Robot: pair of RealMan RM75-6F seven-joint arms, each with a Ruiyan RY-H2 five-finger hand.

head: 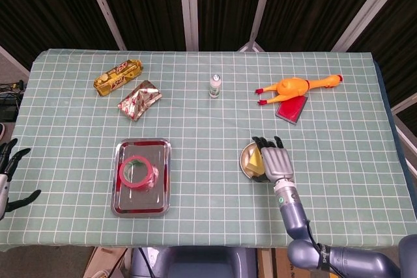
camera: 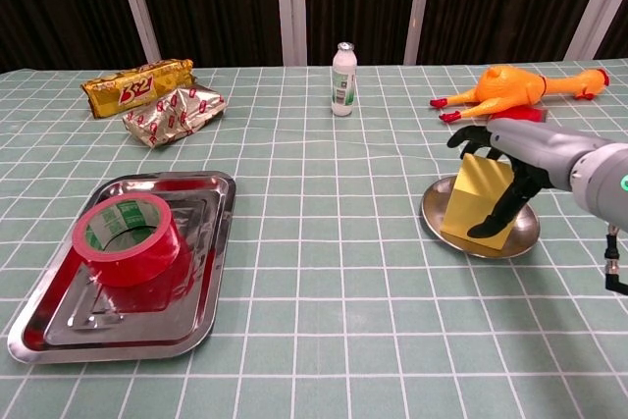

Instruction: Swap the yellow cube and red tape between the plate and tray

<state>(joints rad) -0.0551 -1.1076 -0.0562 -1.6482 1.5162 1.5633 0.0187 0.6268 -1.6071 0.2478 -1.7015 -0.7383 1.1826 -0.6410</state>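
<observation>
Fingers of the robot's right hand drape over the top of the yellow cube, the thumb pressed down its near face, on the round metal plate at the table's right; whether the grasp is firm cannot be told. From the head view the right hand covers most of the cube, a sliver of yellow showing beside the plate's rim. Well apart to the left, the red roll of tape lies flat in the rectangular steel tray. At the table's far left edge the left hand hangs with fingers spread, holding nothing. Farther back on the green checked tablecloth lie a small white bottle, an orange rubber chicken, a gold snack packet and a crumpled foil wrapper.
</observation>
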